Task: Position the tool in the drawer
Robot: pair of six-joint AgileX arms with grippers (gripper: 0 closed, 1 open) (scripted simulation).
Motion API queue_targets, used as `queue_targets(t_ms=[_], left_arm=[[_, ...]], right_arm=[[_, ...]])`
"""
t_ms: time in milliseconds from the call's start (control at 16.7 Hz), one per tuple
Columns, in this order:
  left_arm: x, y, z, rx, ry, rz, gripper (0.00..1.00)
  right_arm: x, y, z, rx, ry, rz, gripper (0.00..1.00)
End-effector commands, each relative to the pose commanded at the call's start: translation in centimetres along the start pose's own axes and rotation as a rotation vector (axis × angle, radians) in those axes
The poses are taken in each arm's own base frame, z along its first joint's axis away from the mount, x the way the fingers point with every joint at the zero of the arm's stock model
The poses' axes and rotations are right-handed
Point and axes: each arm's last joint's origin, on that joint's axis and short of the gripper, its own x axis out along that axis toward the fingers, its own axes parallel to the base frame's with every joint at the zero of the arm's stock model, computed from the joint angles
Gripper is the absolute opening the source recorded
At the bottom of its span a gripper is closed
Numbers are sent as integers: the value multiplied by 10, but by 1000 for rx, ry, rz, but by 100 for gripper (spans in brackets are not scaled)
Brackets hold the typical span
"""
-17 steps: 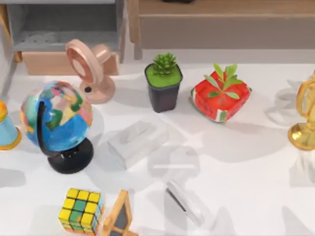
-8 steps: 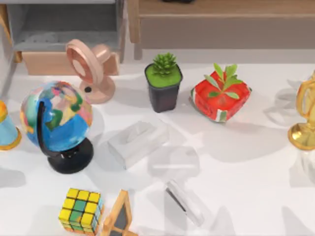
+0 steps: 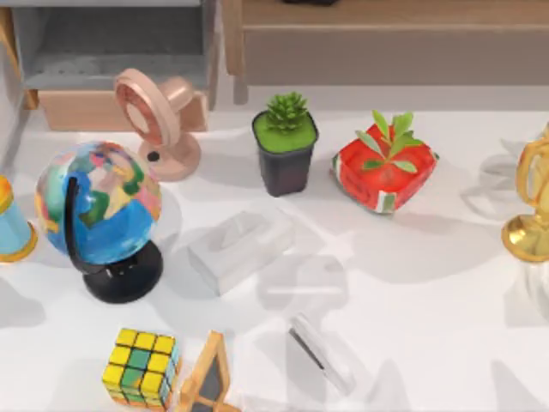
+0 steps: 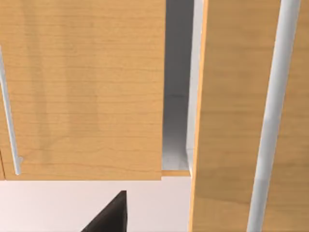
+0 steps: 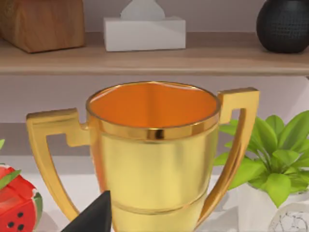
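The tool (image 3: 322,353) is a slim whitish bar with a dark stripe, lying flat near the table's front edge, right of centre. The drawer (image 3: 111,53) stands open at the back left, showing a grey inside and a tan front panel (image 3: 77,110). A dark part of my left gripper (image 4: 110,216) shows in the left wrist view, in front of light wooden cabinet panels (image 4: 82,87). A dark part of my right gripper (image 5: 94,217) shows in the right wrist view, close to a gold trophy (image 5: 154,154). Neither gripper holds anything that I can see.
Between tool and drawer stand a white tissue box (image 3: 240,249), a globe (image 3: 99,215) and a pink fan (image 3: 154,116). A potted succulent (image 3: 286,142), a red planter (image 3: 384,167), the trophy (image 3: 532,206), a Rubik's cube (image 3: 140,367) and a brown shelf (image 3: 386,39) surround them.
Faint shadows near the table's left and right edges have shifted a little. The objects on the table have not moved.
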Motion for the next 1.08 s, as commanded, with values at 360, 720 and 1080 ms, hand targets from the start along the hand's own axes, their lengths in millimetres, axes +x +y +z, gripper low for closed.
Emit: queue_targets(t_ms=[360, 720, 1080], left_arm=[[0, 0, 0, 2, -1, 2, 100], [-20, 0, 0, 1, -1, 1, 100], [-19, 13, -8, -17, 40, 35, 100]], right_arm=[[0, 0, 0, 0, 0, 0, 100], [0, 0, 0, 0, 0, 0, 100], [0, 0, 0, 0, 0, 0, 100]])
